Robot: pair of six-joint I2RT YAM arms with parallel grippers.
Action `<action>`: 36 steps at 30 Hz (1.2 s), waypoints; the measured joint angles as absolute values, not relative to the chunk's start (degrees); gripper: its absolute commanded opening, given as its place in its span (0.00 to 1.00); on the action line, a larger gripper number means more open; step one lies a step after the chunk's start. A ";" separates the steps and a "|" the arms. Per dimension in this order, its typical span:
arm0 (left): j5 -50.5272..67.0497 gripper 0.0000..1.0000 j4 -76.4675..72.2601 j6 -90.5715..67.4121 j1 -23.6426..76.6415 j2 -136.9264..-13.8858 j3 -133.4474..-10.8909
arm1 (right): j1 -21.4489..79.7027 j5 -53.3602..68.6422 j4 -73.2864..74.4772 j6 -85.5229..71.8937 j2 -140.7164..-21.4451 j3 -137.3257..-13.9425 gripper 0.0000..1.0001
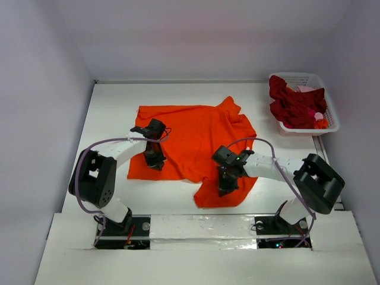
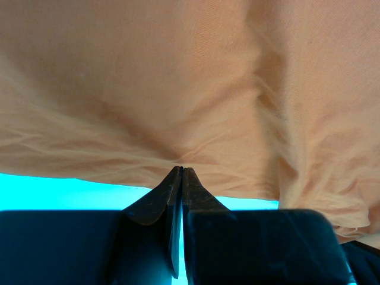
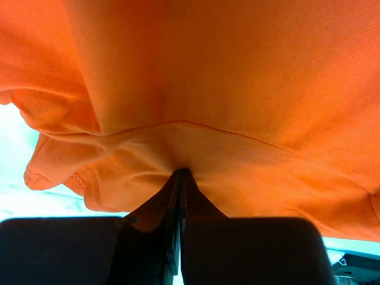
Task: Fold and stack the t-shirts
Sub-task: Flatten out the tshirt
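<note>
step: fold orange t-shirt [image 1: 199, 136] | left tool [image 2: 181, 177], right tool [image 3: 180, 177]: each pinched shut on its cloth | advice: lifting both evenly should keep it taut

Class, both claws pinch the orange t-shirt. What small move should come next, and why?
Probably raise both together slightly: the left claw and right claw are shut on the near side of the orange t-shirt, which lies spread out, so lifting frees that side to fold over.
</note>
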State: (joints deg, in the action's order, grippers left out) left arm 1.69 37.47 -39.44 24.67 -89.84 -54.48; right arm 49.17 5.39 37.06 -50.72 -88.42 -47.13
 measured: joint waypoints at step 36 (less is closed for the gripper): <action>2.68 0.00 37.43 -39.48 24.67 -88.60 -52.01 | 49.21 8.16 42.17 -57.67 -72.31 -35.42 0.00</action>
State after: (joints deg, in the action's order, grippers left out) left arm 2.68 37.43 -39.48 24.67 -88.60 -52.01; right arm 49.21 8.16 42.17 -57.67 -72.31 -35.42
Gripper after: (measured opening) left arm 0.003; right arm 0.009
